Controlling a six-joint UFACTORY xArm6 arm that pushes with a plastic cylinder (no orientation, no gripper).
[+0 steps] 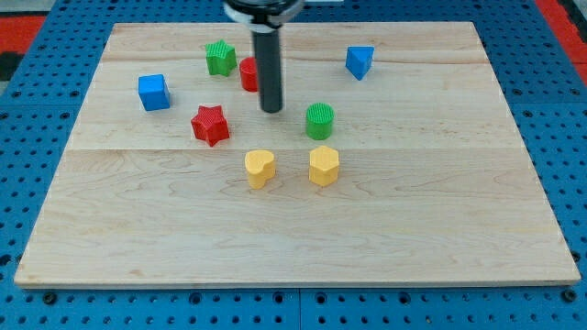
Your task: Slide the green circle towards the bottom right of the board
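The green circle (319, 120) is a ribbed green cylinder standing a little above the board's middle. My tip (271, 110) is at the end of the dark rod, just to the view's left of the green circle, apart from it by a small gap. A red block (248, 73) sits right behind the rod, partly hidden by it, so its shape is unclear.
A green star (219, 58) and a blue cube (154, 92) lie toward the view's top left. A red star (210, 125) is left of my tip. A yellow heart (260, 169) and a yellow hexagon (324, 166) sit below. A blue triangle (359, 61) is top right.
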